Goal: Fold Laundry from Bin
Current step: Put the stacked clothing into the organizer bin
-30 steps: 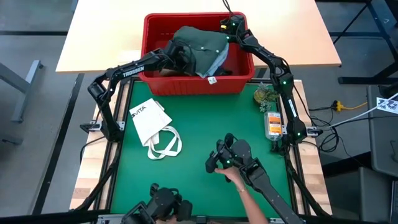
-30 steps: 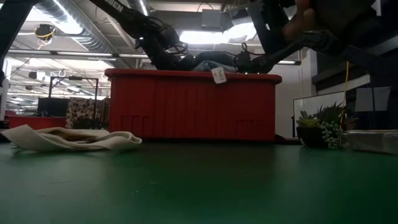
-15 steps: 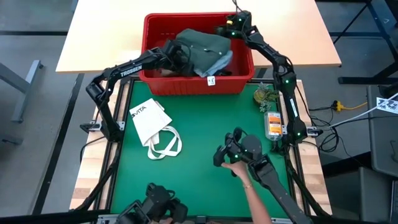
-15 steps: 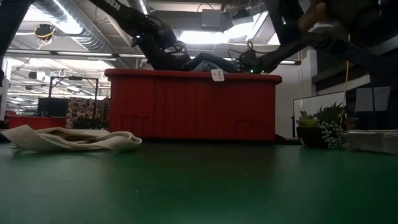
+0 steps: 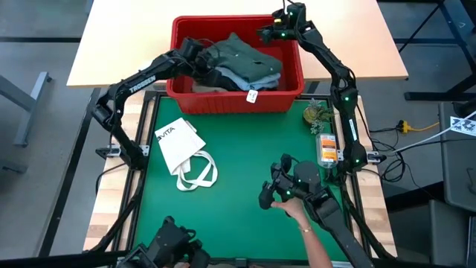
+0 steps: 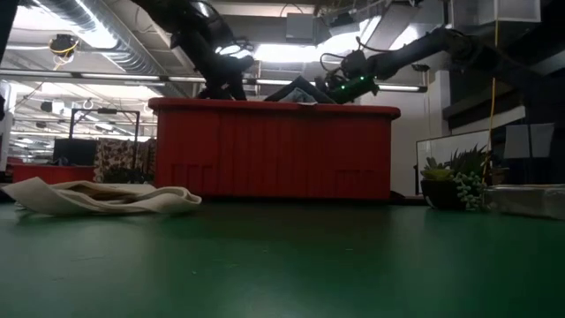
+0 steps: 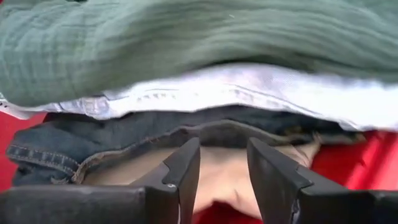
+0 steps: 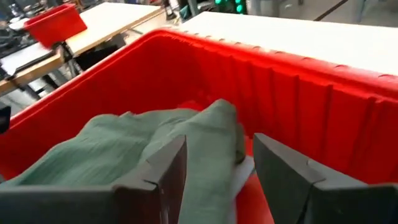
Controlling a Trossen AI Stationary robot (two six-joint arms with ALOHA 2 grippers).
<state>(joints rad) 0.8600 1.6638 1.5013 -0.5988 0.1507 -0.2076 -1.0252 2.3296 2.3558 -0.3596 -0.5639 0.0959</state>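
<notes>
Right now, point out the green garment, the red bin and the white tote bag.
green garment [image 5: 239, 53], high view, middle of its top fold
red bin [image 5: 232, 103], high view, near wall facing the mat
white tote bag [image 5: 177, 145], high view, flat printed panel

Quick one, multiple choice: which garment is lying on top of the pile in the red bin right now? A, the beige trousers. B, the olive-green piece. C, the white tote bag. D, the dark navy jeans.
B: the olive-green piece lies uppermost in the red bin, with pale blue, navy and beige layers showing beneath it in the left wrist view.
</notes>
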